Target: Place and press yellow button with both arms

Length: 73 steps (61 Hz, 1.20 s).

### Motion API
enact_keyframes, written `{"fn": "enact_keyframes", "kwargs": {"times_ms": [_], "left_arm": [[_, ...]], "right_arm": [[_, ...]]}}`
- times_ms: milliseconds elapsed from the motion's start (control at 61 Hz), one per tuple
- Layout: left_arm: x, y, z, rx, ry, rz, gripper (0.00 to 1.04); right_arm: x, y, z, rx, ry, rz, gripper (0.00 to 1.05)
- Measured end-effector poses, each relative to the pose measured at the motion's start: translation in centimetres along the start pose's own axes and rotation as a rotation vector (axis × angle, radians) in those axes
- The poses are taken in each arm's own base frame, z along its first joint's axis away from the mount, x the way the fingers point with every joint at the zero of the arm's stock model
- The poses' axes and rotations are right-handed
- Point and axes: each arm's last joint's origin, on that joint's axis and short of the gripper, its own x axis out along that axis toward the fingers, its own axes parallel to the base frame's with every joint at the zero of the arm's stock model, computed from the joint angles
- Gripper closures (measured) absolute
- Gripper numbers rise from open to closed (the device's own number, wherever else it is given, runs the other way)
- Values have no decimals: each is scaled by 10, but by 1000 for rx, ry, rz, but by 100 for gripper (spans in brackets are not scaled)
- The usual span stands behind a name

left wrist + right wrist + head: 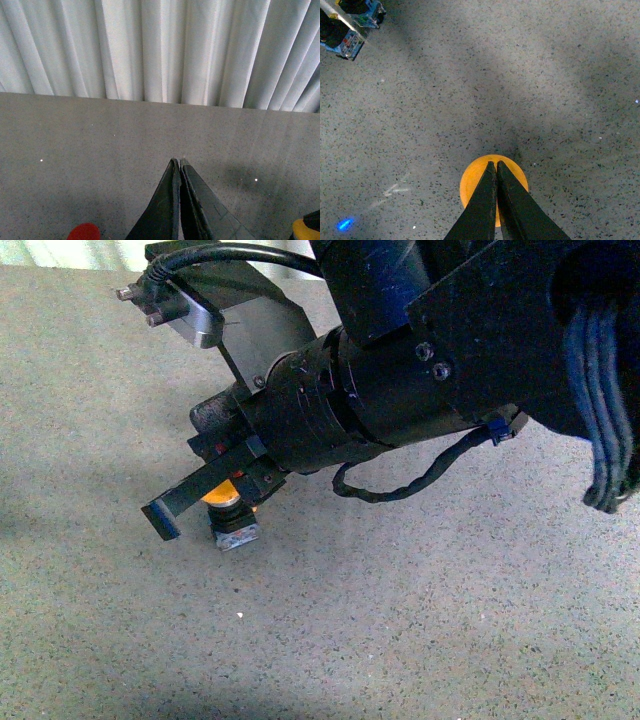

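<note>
Yellow button (472,186) sits just beneath the closed right gripper (495,163); left gripper (179,161) likewise closed.

Speckled grey tabletop (450,620); white pleated curtain (160,50) behind; red round object (84,232) (partly cropped) on tabletop.

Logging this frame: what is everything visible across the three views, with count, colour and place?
yellow button: one, yellow-orange cap on a silver base, on the table under the right gripper.
table: one, grey speckled, in every view.
curtain: one, white, pleated, beyond the table's far edge.
red object: one, red, cut off at the frame edge, unidentifiable.
yellow-and-black object: one, cut off at the frame edge.
blue-and-white items: apparently two, away from the button, unidentifiable.
right arm: one, black, reaching over the button.
right gripper: one, black, shut, over the cap.
left gripper: one, black, shut, over bare table.
</note>
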Motion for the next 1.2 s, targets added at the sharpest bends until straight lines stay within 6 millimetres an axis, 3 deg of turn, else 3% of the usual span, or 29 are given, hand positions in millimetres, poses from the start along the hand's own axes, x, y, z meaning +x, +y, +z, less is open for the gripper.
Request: {"fn": "enact_keyframes", "kwargs": {"times_ms": [393,607,705,803,836,918,951,1049,1197], "left_arm": [[-7,0,0,0,-2,0,103],[-17,0,-5,0,24,-1,103],[-18,0,-4,0,18,3,103],[-18,0,-4,0,17,2,103],[-18,0,-4,0,17,2,103],[-18,0,-4,0,17,2,103],[-18,0,-4,0,17,3,103],[-18,0,-4,0,17,2,103],[-18,0,-4,0,17,2,103]], "right_arm": [[15,-5,-6,51,44,8,103],[-2,-12,-5,126,-30,-14,103],[-36,-25,2,194,-125,-67,103],[-104,-47,15,244,-294,-182,103],[-126,-55,11,262,-327,-230,101],[-177,-64,-17,319,-364,-355,80],[-190,-60,-26,276,-468,-567,88],[-212,-48,-41,231,-666,-836,103],[-220,-36,-66,221,-695,-880,103]]}}
